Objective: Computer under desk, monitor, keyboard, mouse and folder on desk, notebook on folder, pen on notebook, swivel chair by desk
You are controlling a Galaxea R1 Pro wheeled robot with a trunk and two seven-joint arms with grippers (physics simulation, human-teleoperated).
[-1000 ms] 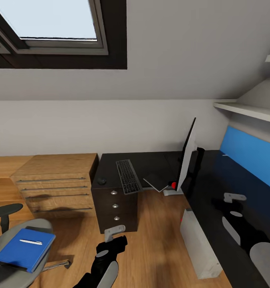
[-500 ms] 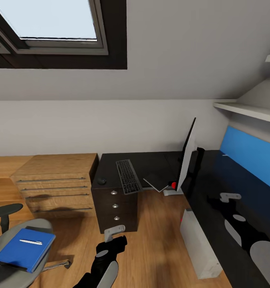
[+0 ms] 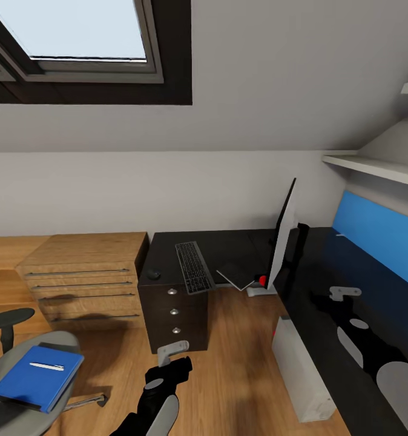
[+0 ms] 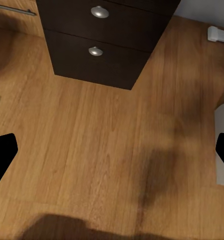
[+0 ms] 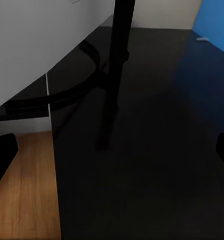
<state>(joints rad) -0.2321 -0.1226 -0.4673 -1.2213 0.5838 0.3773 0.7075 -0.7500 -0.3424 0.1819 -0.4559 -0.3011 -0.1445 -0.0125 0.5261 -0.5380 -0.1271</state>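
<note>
Right gripper [image 3: 344, 293] crept up over the black desk [image 3: 325, 284] since a second ago, jaws wide and empty (left gripper [image 3: 174, 348] too, above wood floor [image 3: 240, 351]). Folder [image 3: 31, 376] sits on swivel chair [image 3: 4, 418], keyboard [image 3: 194, 266] beside monitor [image 3: 282, 239].

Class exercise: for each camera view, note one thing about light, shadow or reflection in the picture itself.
Head view: bright skylight overhead; the glossy black desk mirrors the blue back panel. Left wrist view: soft dark shadows lie across the wooden floor, and the drawer knobs catch highlights. Right wrist view: dim overall, the desk surface showing a blue sheen near the monitor's stand.
</note>
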